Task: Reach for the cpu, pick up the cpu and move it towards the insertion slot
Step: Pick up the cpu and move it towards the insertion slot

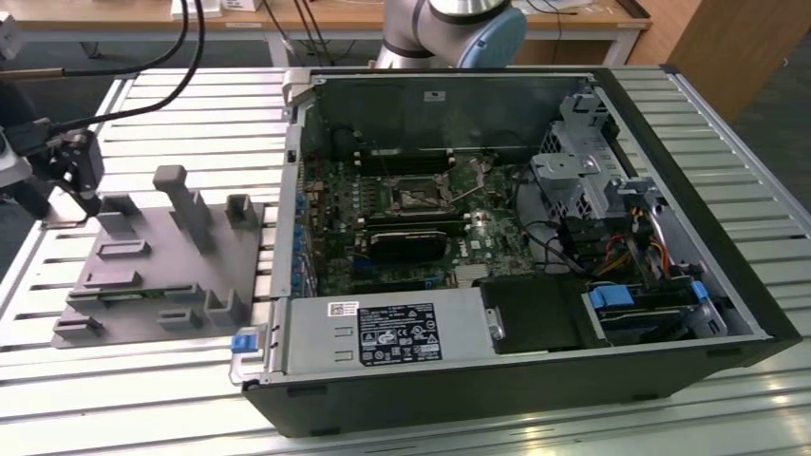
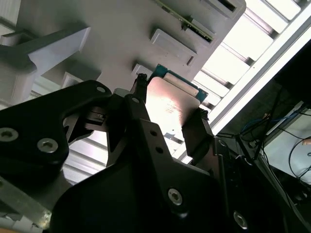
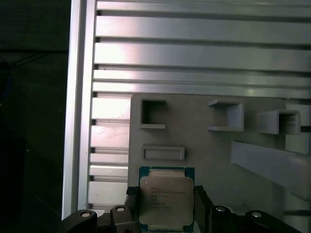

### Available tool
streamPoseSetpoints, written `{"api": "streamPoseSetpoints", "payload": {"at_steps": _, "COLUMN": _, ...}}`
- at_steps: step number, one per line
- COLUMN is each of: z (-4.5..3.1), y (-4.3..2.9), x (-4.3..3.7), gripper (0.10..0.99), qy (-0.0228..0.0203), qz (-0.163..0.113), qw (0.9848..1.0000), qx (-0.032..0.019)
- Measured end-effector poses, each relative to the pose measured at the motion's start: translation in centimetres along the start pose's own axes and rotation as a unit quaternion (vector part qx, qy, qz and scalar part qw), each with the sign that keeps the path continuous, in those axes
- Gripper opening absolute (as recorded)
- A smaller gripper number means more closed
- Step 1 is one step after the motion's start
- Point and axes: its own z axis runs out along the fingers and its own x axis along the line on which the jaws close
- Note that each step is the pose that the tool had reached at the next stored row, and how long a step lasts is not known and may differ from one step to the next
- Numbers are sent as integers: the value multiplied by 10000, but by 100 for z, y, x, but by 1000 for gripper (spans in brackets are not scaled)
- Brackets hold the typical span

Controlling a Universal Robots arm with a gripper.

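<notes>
The cpu (image 3: 165, 199), a small square chip with a silvery top and green rim, sits between my gripper's (image 3: 165, 206) two black fingers in both wrist views. The fingers (image 2: 140, 90) press on its opposite edges, so the gripper (image 2: 170, 102) is shut on it just above the grey plastic fixture (image 3: 218, 145). In the exterior view my gripper (image 1: 86, 204) hangs over the far corner of the fixture (image 1: 152, 275), at that view's left. The insertion slot (image 1: 416, 197), a silvery-framed socket with a dark centre, lies on the motherboard inside the open computer case, well off toward the exterior view's right.
The open case's wall (image 1: 294, 190) rises between the fixture and the motherboard. A black card (image 1: 405, 245) lies just below the socket, and a power supply (image 1: 380, 332) is at the case front. Upright grey posts (image 1: 190, 204) stand on the fixture. The slatted metal table (image 1: 165, 104) carries everything.
</notes>
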Motion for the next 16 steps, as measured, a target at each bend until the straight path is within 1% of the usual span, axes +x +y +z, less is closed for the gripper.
{"api": "streamPoseSetpoints", "payload": {"at_steps": 7, "z": -131, "y": 5, "x": 0, "gripper": 541, "qy": 0, "qz": 0, "qw": 10000, "qx": 0}}
{"api": "streamPoseSetpoints", "payload": {"at_steps": 10, "z": -220, "y": 8, "x": 0, "gripper": 541, "qy": 0, "qz": 0, "qw": 10000, "qx": 0}}
{"api": "streamPoseSetpoints", "payload": {"at_steps": 16, "z": -339, "y": 12, "x": 0, "gripper": 541, "qy": 0, "qz": 0, "qw": 10000, "qx": 0}}
